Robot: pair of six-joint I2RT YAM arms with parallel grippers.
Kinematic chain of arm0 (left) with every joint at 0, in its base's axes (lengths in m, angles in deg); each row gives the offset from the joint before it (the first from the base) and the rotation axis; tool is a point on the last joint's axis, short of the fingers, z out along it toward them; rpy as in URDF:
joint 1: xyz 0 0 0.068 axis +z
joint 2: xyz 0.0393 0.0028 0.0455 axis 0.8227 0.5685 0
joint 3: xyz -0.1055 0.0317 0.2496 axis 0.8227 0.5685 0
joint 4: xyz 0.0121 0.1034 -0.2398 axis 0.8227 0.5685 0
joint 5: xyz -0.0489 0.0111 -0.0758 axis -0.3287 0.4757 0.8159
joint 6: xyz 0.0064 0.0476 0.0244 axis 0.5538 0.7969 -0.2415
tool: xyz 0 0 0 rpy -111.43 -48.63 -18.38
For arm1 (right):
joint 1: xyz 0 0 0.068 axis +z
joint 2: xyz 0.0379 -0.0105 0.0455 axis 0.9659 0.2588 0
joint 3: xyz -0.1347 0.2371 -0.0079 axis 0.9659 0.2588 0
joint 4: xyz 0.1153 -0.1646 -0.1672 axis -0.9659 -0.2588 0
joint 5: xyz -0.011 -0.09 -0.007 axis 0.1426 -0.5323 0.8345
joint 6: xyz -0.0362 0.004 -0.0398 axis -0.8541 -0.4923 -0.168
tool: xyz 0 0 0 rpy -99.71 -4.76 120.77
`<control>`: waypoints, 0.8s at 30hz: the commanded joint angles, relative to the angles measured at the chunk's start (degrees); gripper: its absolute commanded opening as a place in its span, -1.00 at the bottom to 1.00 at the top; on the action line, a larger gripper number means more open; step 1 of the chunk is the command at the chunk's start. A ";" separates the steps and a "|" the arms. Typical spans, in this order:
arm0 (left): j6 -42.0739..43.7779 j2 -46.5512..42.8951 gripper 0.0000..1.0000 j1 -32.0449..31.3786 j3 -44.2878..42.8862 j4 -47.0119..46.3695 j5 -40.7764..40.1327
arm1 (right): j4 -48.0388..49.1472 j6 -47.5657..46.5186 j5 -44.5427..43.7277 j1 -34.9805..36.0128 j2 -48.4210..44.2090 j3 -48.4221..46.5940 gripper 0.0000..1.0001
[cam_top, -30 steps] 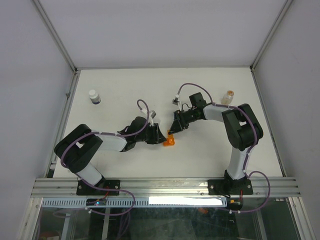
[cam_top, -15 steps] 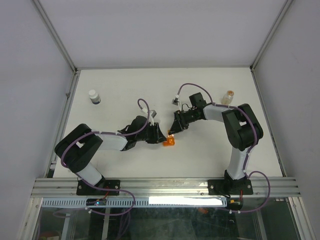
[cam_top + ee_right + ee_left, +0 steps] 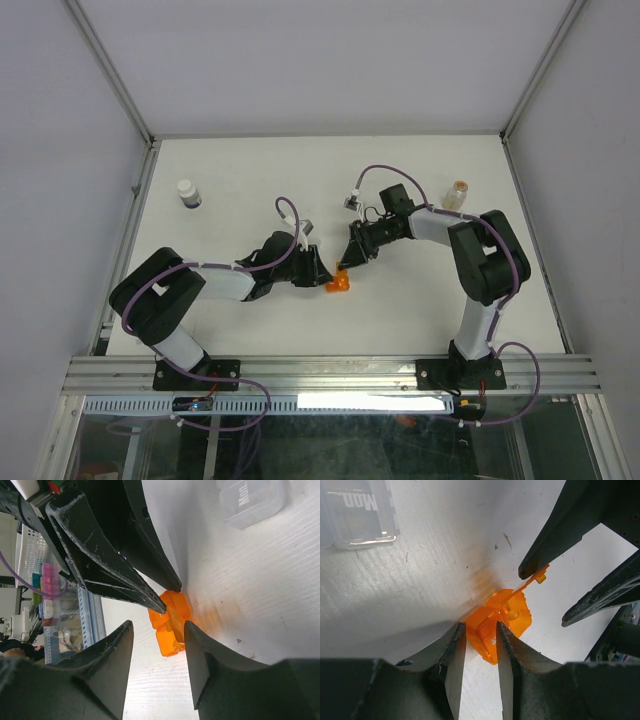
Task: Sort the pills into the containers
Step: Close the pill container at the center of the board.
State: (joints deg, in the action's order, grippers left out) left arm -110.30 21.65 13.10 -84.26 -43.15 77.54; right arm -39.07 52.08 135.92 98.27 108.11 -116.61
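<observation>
Clamping orange cup (image 3: 512, 612) in left claw (image 3: 480, 630), right claw (image 3: 157, 625) spread open just beside it

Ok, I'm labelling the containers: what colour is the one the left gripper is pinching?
The container is translucent orange, clearest in the left wrist view.

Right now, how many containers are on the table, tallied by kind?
White bottle with dark band: 1
Clear vial: 1
Translucent orange cup: 1
Clear box marked "Mon": 1
Total: 4
</observation>
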 commanded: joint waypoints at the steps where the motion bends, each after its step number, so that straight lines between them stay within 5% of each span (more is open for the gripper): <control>1: 0.64 0.19 -0.39 0.41 -0.81 2.81 -0.94 | -1.96 -3.18 2.15 0.38 -3.18 -2.05 -0.05; 24: 0.64 -0.33 -0.39 0.41 -0.87 2.96 -0.33 | -8.11 -9.96 2.83 1.01 -5.51 -2.45 0.01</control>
State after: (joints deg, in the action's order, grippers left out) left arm -110.30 21.65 13.10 -84.39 -42.84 77.56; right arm -45.67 44.88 137.02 98.53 106.12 -116.83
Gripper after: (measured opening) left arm 0.306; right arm 0.501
